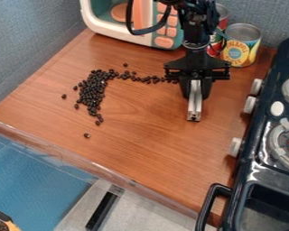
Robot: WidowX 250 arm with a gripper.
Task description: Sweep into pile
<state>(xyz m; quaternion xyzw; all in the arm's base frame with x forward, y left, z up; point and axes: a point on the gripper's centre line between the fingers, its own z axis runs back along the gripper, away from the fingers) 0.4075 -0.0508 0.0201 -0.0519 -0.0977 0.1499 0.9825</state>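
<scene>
My gripper (196,93) hangs low over the right part of the brown wooden counter (141,149), in front of the cans. Its fingers are closed on a narrow silver bar (194,109), which points toward the front of the counter. Many small dark beans (92,89) lie left of the gripper in a dense patch. From the patch's top, a thin trail of beans runs right to the gripper's left side, and a short tail runs down. A few single beans lie apart around the patch. The arm hides part of the counter behind it.
A toy microwave (162,31) stands at the back. Behind the gripper on the right are a pineapple can (241,45) and other cans. A dark toy stove (249,167) with knobs and a black handle borders the right side. Grey walls rise behind and at left.
</scene>
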